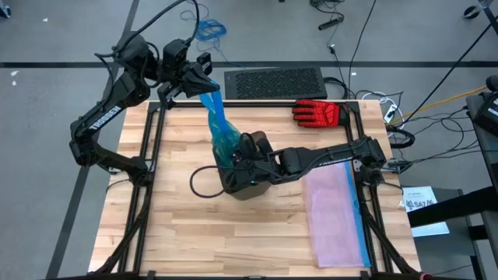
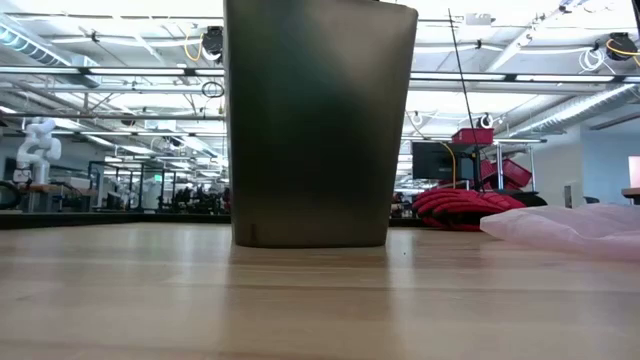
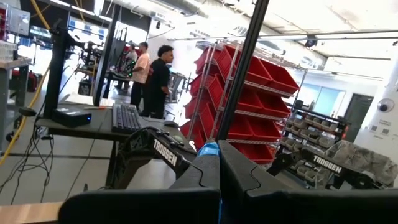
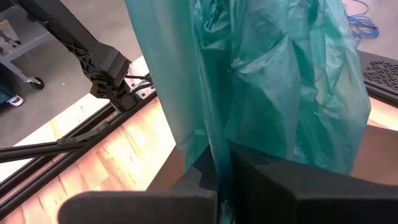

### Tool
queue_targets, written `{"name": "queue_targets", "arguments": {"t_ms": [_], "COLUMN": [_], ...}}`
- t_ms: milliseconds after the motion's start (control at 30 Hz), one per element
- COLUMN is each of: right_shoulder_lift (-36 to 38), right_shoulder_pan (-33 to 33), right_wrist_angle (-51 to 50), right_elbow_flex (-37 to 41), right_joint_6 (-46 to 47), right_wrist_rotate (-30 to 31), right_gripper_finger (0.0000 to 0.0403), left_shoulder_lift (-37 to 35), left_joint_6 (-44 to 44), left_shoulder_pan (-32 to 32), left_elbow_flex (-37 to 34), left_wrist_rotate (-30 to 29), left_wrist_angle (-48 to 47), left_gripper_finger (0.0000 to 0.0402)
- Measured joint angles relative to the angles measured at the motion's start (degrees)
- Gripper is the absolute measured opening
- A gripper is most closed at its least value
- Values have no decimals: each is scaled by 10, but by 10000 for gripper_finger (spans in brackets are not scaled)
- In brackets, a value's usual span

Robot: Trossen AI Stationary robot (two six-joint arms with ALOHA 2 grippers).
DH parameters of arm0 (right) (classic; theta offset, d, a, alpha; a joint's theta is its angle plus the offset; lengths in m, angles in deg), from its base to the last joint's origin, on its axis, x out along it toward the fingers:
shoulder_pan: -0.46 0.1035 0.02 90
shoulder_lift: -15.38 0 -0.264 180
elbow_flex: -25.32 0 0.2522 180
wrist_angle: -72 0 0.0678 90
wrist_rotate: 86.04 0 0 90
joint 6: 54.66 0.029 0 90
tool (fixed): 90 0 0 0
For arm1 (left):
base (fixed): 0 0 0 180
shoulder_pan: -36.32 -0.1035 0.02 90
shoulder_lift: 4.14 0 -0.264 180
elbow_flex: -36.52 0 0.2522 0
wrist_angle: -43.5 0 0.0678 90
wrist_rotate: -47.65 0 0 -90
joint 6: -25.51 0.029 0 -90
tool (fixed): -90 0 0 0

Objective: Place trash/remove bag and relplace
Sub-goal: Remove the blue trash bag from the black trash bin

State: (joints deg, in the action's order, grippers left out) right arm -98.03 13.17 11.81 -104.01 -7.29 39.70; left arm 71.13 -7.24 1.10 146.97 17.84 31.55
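A teal plastic bag stretches as a narrow gathered strip from my left gripper, above the table's far left, down to a dark bin standing upright mid-table. My right gripper reaches in from the right, over the bin's mouth, and is shut on the bag's lower stretch. In the right wrist view the bag fills most of the picture as crumpled folds. The trash is out of view. My left gripper pinches the bag's upper end between its two fingers; a sliver of blue shows between the fingertips. The fingers come from the table's far left, about level. The bag slants down from them toward the bin, drawn out long. My right gripper pinches the gathered bag between its two fingers, several layers bunched together, low on the strip near the bin's mouth. The fingers slant down from the table's right side. The bag rises from the hold toward the left gripper.
A red-and-black glove lies at the far right. A pale pink bag lies flat along the right side. A black cable loop lies left of the bin. A black mesh panel sits beyond the far edge.
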Motion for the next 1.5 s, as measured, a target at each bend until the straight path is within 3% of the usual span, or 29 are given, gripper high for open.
{"name": "queue_targets", "arguments": {"t_ms": [433,600,867,1067,1200,1500], "right_shoulder_lift": [2,11,45,70,79,98], "right_shoulder_pan": [0,3,3,6,10,17], "right_wrist_angle": [18,43,37,38,38,-36], "right_elbow_flex": [1,2,3,3,3,1], "right_joint_6": [-13,-35,-35,-37,-48,-27], "right_wrist_rotate": [1,-11,-13,-6,-2,27], "right_gripper_finger": [11,72,215,297,321,325], "left_shoulder_lift": [4,4,2,2,2,3], "left_joint_6": [0,1,1,1,2,1], "left_shoulder_pan": [-31,-31,-31,-31,-31,-31], "left_elbow_flex": [23,25,26,26,26,25], "left_wrist_rotate": [9,17,17,19,22,24], "left_wrist_angle": [0,1,-1,-6,-8,-12], "left_gripper_finger": [4,33,97,112,112,112]}}
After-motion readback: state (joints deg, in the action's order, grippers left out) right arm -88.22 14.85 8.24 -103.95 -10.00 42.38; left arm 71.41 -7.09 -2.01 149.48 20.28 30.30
